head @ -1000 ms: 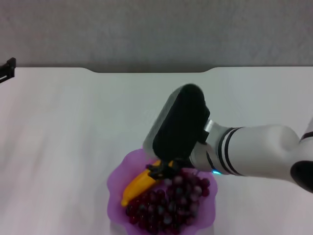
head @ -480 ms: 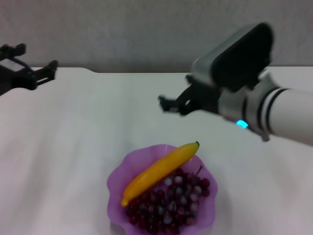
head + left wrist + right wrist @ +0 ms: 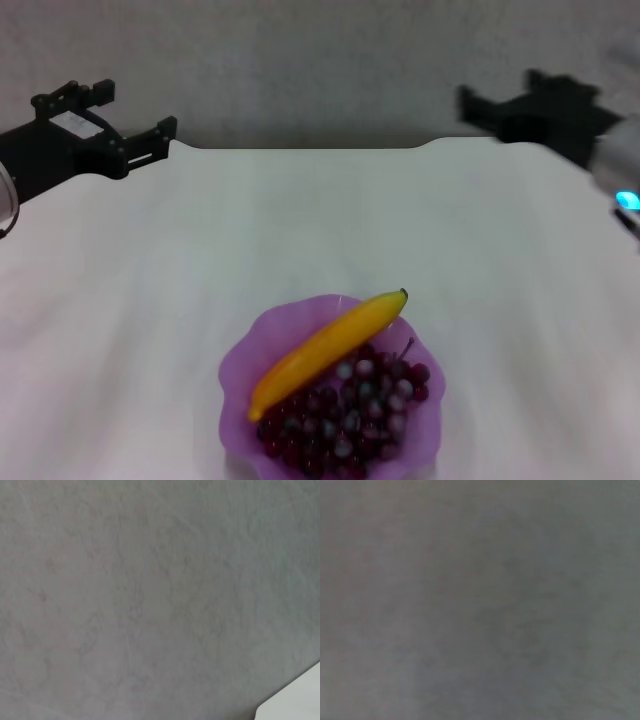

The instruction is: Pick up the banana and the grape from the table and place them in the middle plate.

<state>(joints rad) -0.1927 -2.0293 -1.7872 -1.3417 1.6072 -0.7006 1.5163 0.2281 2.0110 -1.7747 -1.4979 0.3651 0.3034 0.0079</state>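
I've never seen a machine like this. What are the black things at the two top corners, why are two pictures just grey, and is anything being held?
It is a robot with two arms. The head camera looks down on a white table. The black shapes are its pincers: the left pincer at the far left edge, the right pincer blurred at the far right. Neither holds anything. Both are open. The grey pictures come from cameras on the wrists, facing a plain wall. Near the front sits a purple plate holding a banana and a bunch of grapes.

Translucent plastic plate (image 3: 236,375), smooth banana (image 3: 328,349)
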